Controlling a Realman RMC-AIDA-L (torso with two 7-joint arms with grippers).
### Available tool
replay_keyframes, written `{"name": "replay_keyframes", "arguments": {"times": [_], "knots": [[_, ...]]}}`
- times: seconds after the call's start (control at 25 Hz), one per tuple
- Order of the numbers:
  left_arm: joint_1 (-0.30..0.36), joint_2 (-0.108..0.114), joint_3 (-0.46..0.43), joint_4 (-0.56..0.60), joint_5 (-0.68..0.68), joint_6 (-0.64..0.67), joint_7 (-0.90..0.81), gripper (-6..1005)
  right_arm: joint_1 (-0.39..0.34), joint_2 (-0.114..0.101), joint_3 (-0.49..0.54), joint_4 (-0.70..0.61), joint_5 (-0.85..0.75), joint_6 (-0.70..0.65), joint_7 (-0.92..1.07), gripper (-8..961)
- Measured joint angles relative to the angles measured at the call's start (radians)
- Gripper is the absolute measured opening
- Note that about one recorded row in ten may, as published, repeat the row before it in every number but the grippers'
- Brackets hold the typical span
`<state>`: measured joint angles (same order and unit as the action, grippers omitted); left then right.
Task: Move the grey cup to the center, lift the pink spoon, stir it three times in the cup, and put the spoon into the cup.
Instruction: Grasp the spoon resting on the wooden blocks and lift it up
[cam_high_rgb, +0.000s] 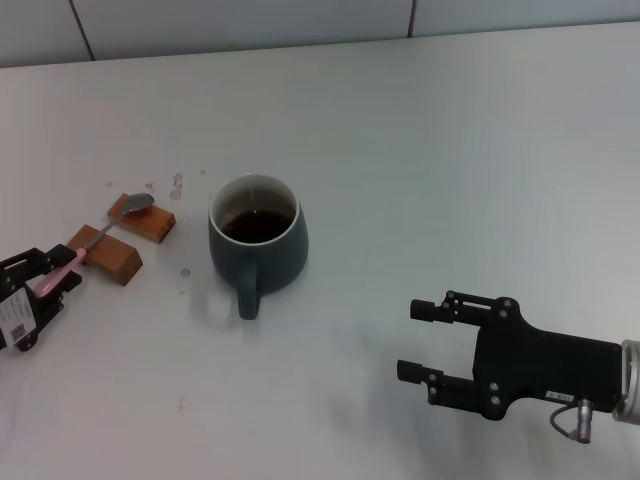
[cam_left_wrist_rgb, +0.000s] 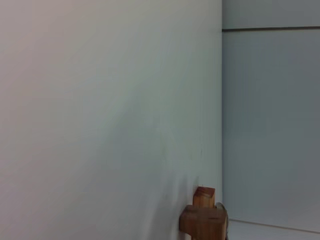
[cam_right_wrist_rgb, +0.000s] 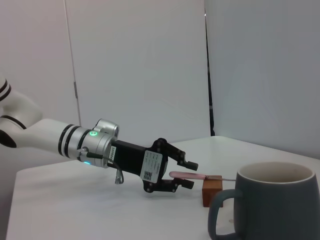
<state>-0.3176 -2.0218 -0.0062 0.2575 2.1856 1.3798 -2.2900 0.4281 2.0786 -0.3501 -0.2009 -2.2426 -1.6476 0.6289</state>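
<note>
- Head view: the grey cup is seen on the white table, dark liquid inside, handle turned toward the robot.
- Left of the cup, the pink spoon is laid across two wooden blocks.
- The spoon's pink handle is straddled by the left gripper, fingers apart.
- Right of the cup, nearer the robot, the right gripper is held open.

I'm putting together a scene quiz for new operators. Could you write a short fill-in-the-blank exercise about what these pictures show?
1. The pink spoon rests across two brown wooden ____.
2. The grey cup holds a dark ____.
3. The left gripper has its fingers on either side of the spoon's ____ end.
4. The right gripper, away from the cup, has its jaws ____.

Missing words: blocks; liquid; handle; open
</note>
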Motion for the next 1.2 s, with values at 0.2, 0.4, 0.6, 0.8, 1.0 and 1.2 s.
{"name": "replay_keyframes", "arguments": {"times": [0.2, 0.4, 0.6, 0.8, 1.0, 1.2], "knots": [[0.000, 0.000, -0.001, -0.002, 0.000, -0.001, 0.001, 339, 0.000, 0.000, 0.002, -0.001, 0.000, 0.000, 0.000, 667], [-0.001, 0.000, -0.002, -0.009, 0.000, -0.003, 0.004, 349, 0.000, 0.000, 0.003, -0.001, 0.000, 0.002, 0.000, 667], [0.001, 0.000, -0.002, -0.009, 0.000, -0.011, 0.013, 346, 0.001, 0.000, 0.002, 0.000, 0.000, 0.002, 0.000, 667], [0.001, 0.000, -0.004, -0.011, -0.002, -0.010, 0.019, 344, 0.001, 0.000, 0.002, 0.000, 0.000, 0.003, 0.000, 667], [-0.001, 0.000, -0.005, -0.011, -0.003, -0.012, 0.021, 328, 0.003, 0.000, 0.002, 0.001, 0.000, 0.004, 0.000, 667], [-0.002, 0.000, -0.005, -0.013, -0.004, -0.012, 0.021, 289, 0.004, 0.000, 0.003, 0.002, 0.000, 0.006, 0.000, 667]]}}
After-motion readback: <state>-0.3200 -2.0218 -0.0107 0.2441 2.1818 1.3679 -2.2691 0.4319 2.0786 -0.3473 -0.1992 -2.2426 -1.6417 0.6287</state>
